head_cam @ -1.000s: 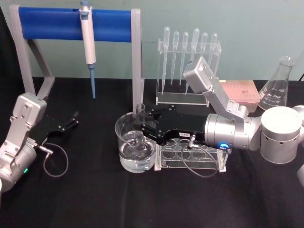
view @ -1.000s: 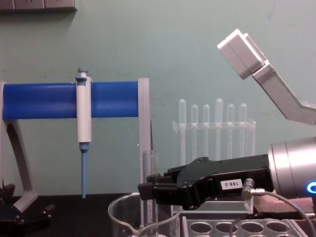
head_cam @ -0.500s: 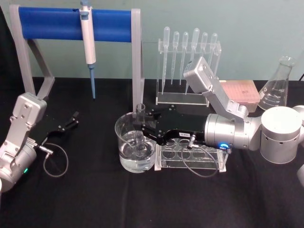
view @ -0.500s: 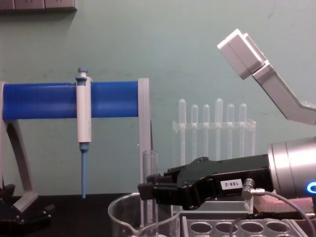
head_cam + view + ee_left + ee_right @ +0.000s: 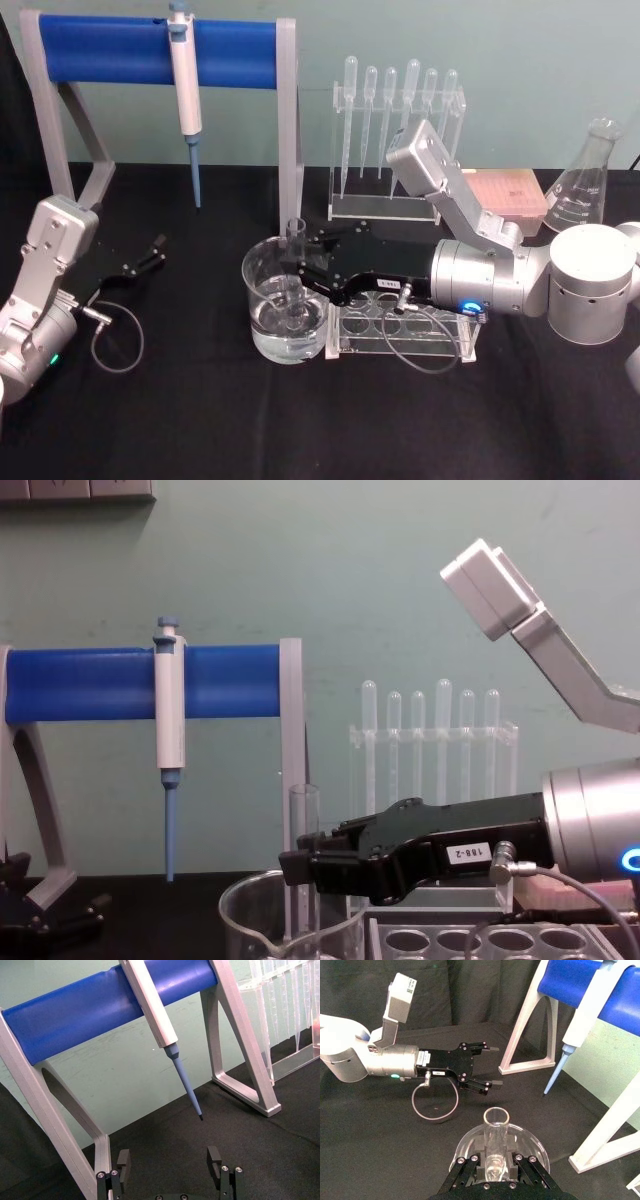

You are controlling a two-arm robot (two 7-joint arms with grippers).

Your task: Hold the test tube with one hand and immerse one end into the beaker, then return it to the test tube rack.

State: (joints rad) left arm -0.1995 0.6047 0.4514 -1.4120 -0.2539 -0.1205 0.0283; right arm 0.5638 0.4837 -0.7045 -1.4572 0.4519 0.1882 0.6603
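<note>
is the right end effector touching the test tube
Touching. In the right wrist view the right end effector has its fingers closed against both sides of the upright test tube, which stands over the beaker.

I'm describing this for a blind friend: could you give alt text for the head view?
The right gripper holds a test tube upright with its lower end in a beaker of clear liquid on a black table. The left gripper rests apart at the left.
</note>
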